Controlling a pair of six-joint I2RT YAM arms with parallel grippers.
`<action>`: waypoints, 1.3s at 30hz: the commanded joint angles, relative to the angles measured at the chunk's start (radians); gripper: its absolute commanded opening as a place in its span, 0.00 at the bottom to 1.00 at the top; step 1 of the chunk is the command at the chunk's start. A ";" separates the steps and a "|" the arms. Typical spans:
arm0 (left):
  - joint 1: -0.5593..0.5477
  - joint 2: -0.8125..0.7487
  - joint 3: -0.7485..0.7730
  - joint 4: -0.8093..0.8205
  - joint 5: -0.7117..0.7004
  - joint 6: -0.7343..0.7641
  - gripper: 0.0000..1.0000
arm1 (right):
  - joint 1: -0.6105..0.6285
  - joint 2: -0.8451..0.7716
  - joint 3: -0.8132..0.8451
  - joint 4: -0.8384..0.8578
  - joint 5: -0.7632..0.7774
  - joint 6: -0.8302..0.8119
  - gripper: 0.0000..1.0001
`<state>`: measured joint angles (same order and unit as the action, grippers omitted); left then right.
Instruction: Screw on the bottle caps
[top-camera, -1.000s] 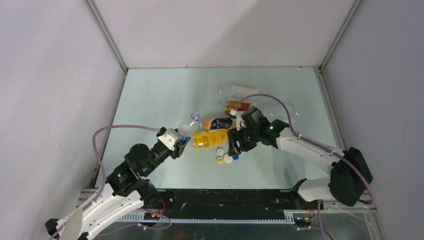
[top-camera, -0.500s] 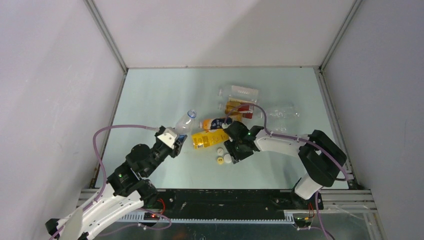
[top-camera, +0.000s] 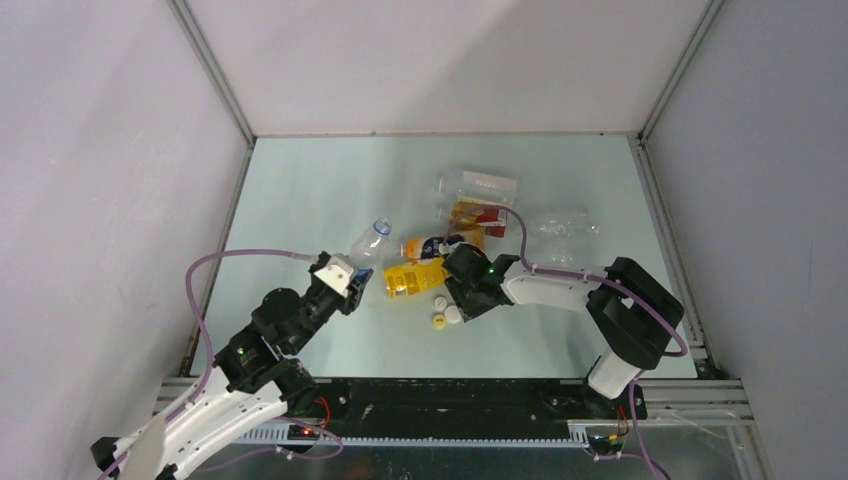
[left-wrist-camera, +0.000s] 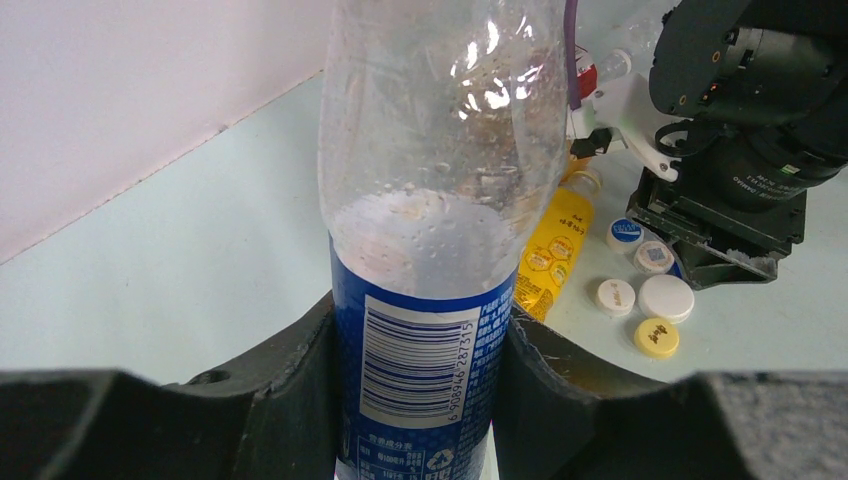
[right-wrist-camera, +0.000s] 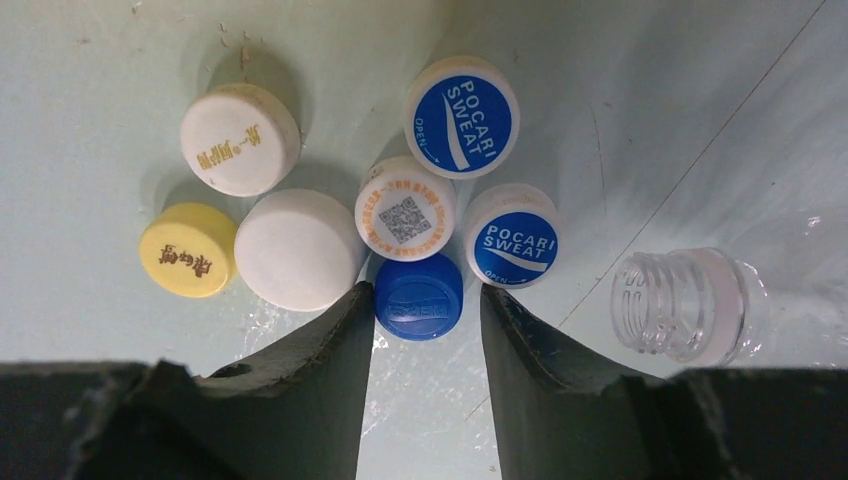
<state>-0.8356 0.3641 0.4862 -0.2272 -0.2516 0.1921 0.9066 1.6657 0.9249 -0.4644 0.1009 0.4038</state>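
My left gripper is shut on a clear bottle with a blue label and holds it at a slant; its mouth is out of the wrist view. In the top view the gripper and this bottle are left of centre. My right gripper is open and down at the table, its tips on either side of a dark-blue cap. Around it lie two blue-and-white caps, a white cap with a code, a plain white cap, a white cap with gold print and a yellow cap.
An open clear bottle neck lies right of my right fingers. In the top view a yellow bottle, an orange bottle with a dark-blue label, a gold-and-red one and clear ones lie behind the right gripper.
My right arm has folded in and its gripper has moved down onto the cluster of caps. My left gripper has tipped its bottle slightly more upright.
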 joint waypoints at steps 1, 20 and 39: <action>-0.004 -0.002 -0.006 0.031 -0.009 -0.003 0.46 | 0.027 0.060 0.004 0.015 0.046 0.027 0.45; -0.004 0.020 0.003 0.015 0.028 0.004 0.44 | 0.064 -0.076 0.037 -0.086 -0.003 0.031 0.11; -0.004 0.183 0.134 -0.077 0.271 0.033 0.45 | -0.250 -0.641 0.194 -0.105 -0.570 -0.382 0.05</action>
<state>-0.8356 0.4889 0.5331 -0.3202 -0.0856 0.2104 0.6899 1.0672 1.0653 -0.5747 -0.3279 0.1528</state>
